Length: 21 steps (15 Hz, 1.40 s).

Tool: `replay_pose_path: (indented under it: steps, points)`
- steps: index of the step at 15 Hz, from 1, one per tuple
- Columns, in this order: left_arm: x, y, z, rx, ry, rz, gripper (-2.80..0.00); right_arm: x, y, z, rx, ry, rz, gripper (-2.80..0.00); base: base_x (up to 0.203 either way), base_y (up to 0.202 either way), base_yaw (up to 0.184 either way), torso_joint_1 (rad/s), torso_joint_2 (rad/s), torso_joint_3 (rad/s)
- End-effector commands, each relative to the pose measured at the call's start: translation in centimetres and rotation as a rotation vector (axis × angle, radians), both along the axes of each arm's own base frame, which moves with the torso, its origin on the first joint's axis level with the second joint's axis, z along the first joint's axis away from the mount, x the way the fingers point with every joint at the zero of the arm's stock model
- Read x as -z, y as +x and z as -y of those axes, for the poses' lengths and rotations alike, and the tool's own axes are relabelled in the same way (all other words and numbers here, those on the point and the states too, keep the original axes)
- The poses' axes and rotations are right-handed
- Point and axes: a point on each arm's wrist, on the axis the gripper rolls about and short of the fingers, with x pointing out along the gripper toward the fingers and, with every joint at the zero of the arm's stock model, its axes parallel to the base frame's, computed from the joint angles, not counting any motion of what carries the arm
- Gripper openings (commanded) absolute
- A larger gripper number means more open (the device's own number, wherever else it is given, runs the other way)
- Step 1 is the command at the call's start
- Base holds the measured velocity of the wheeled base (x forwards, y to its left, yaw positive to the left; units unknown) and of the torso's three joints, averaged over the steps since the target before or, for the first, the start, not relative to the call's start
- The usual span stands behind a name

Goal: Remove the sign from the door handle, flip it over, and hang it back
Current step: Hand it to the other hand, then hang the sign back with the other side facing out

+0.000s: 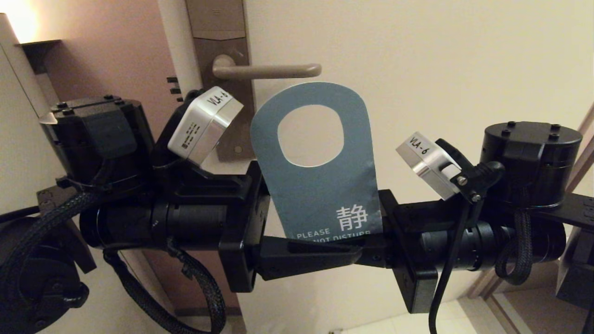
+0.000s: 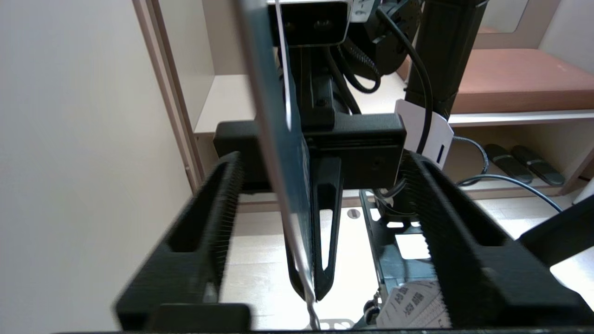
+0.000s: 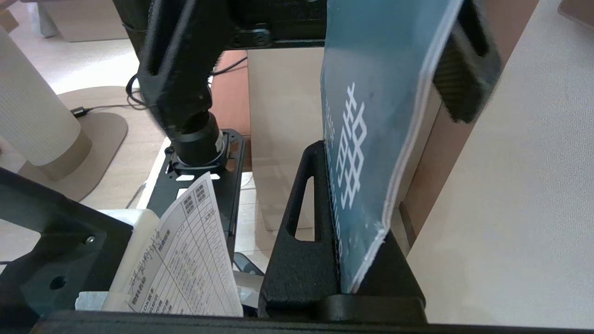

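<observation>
The sign (image 1: 320,185) was already off the door handle (image 1: 267,70), held upright just below it, teal face toward the robot. It was clamped by the right gripper (image 3: 345,260); the left gripper (image 2: 320,260) stood with jaws wide around it. Rehanging remained.

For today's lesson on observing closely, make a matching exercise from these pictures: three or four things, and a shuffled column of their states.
Column one:
1. teal door-hanger sign with oval hole
2. beige-bronze lever door handle
3. left gripper
4. right gripper

Column two:
A. fingers spread wide, either side of the sign
B. bare, nothing hanging on it
C. clamped shut on the sign's lower edge
D. held upright below the handle

Pairs: 1-D, 2-B, 3-A, 4-C
</observation>
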Motion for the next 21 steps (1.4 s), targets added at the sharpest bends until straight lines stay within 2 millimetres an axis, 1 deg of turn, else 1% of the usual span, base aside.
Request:
replay_pose_path:
  steps: [1, 3, 6, 8, 12, 17, 21]
  points:
    - [0.1, -0.1, -0.1, 0.003, 0.001, -0.001, 0.00, 0.0, -0.1, 0.1, -0.004, 0.003, 0.004, -2.80, 0.000, 0.000, 0.000, 0.000, 0.00, 0.000]
    - [0.3, -0.1, -0.3, -0.004, 0.002, -0.003, 0.00, 0.1, -0.3, 0.5, 0.002, 0.001, 0.001, -2.80, 0.000, 0.000, 0.000, 0.000, 0.00, 0.000]
    - [0.5, 0.0, -0.8, -0.025, 0.008, -0.009, 0.00, 0.2, 0.0, 1.3, 0.031, -0.003, -0.003, -2.80, 0.000, 0.000, 0.000, 0.000, 0.00, 0.000]
    - [0.6, 0.0, -1.0, -0.031, 0.010, -0.018, 0.00, 0.4, 0.0, 1.4, 0.037, -0.007, -0.007, -2.80, 0.000, 0.000, 0.000, 0.000, 0.00, 0.000]
    - [0.8, 0.3, -1.9, -0.071, 0.015, -0.022, 0.00, 0.5, -0.1, 1.9, 0.049, -0.010, -0.011, -2.80, 0.000, 0.000, 0.000, 0.000, 0.00, 0.000]
    - [0.9, -0.7, -2.9, -0.076, 0.014, -0.020, 0.00, 0.7, 0.3, 3.4, 0.101, -0.015, -0.014, -2.80, 0.000, 0.000, 0.000, 0.000, 0.00, 0.000]
    - [1.5, -1.4, -3.8, -0.092, 0.023, -0.027, 0.00, 0.8, 0.2, 4.2, 0.126, -0.017, -0.017, -2.80, 0.000, 0.000, 0.000, 0.000, 0.00, 0.000]
